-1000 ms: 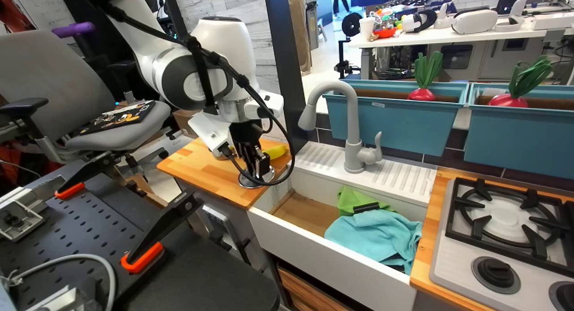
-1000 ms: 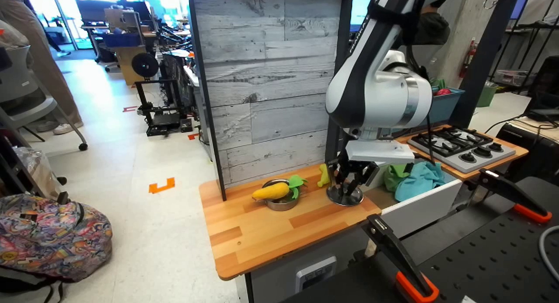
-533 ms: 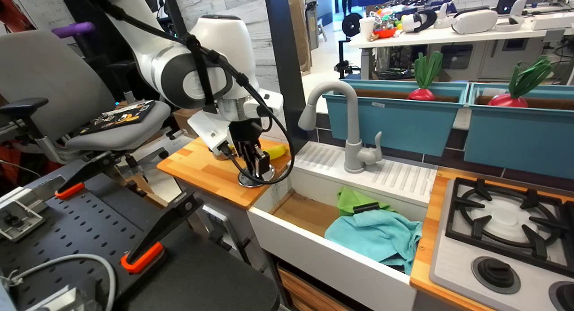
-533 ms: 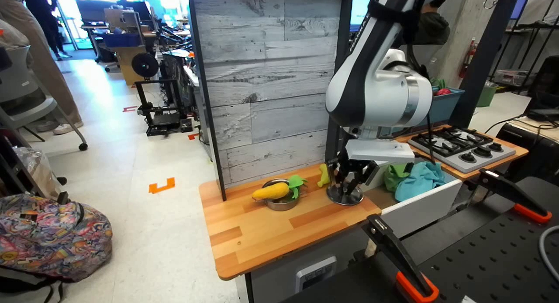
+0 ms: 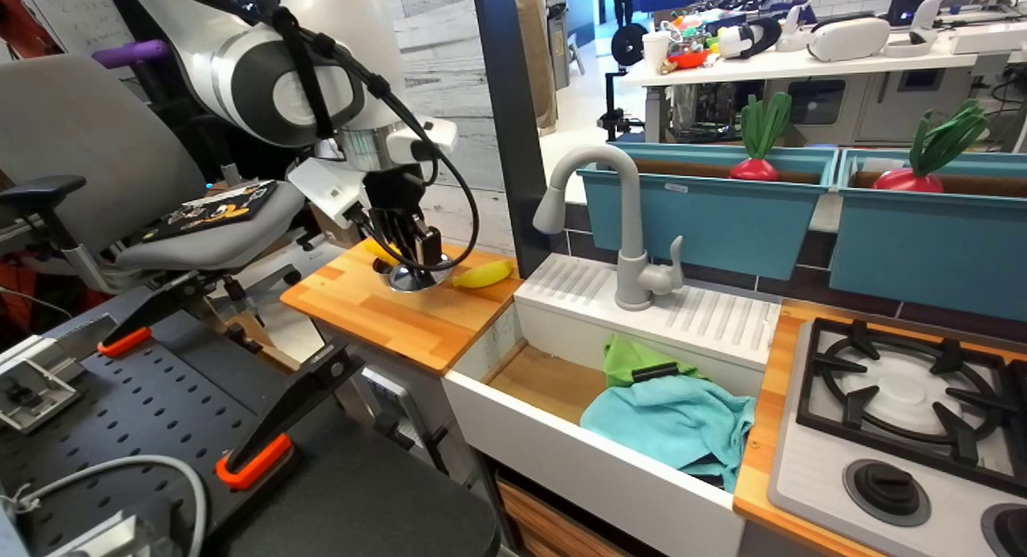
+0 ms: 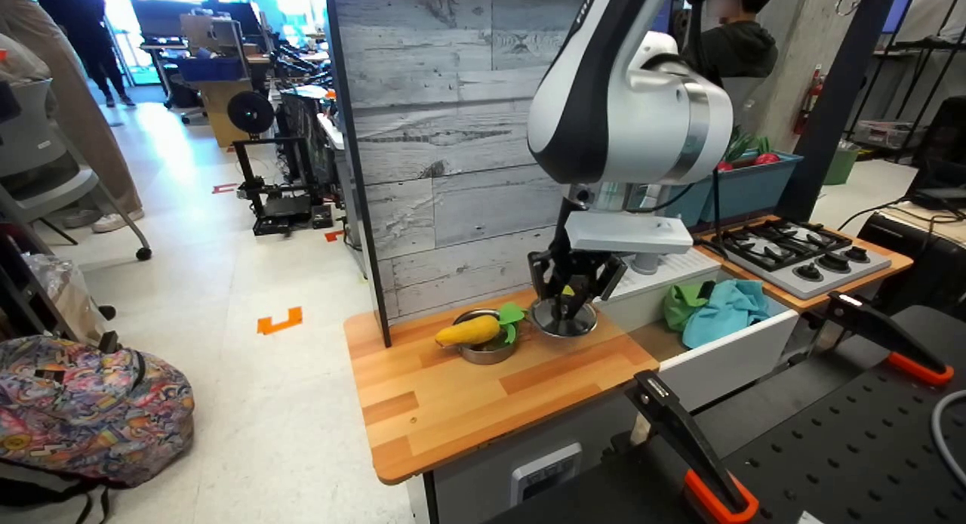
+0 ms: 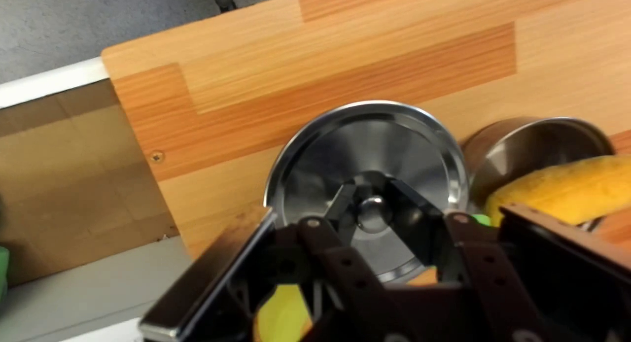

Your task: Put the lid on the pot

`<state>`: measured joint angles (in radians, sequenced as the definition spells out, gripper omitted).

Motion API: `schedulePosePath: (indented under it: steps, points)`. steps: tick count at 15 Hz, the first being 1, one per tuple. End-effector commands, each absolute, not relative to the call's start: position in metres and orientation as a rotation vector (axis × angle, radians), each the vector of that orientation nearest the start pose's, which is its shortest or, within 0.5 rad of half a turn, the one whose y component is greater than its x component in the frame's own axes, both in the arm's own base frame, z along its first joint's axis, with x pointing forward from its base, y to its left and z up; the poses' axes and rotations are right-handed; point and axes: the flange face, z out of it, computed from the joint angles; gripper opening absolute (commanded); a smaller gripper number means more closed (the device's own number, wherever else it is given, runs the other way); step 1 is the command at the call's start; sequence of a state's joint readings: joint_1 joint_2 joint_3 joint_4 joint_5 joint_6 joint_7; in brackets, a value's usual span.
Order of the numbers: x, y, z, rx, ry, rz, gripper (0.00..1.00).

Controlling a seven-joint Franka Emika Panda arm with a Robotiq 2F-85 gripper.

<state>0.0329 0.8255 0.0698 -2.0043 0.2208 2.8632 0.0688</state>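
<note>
holding lid (image 7: 365, 152) by knob (image 7: 373, 216) between closed-in jaws, apparently clear of table (image 6: 453, 403), just beside, not over, pot (image 6: 487, 356). judge carrying step in hand. next, shift sideways, centre, lower; expect obstruction from yellow vegetable (image 6: 468, 331) resting across pot. find bare table on side away from panel (image 6: 468, 169); mind sink (image 5: 594, 477) adjoining table edge.

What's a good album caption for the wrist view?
Jaws gripping a metal lid by its knob, beside a pot with a yellow object over its rim.
</note>
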Motion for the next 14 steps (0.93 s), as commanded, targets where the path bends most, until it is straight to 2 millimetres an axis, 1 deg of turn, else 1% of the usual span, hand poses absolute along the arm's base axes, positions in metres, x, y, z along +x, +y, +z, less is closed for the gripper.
schedulePosePath:
  steps: [1,3,6,10,14]
  points:
    - [0.568,0.080,0.069,-3.009,0.256,-0.034,0.02]
    - [0.573,0.096,0.074,-3.006,0.230,-0.042,0.02]
    - [0.577,0.112,0.073,-3.004,0.208,-0.038,0.02]
    - [0.584,0.124,0.071,-3.002,0.195,-0.025,0.02]
    - [0.598,0.129,0.069,-2.998,0.195,-0.014,0.02]
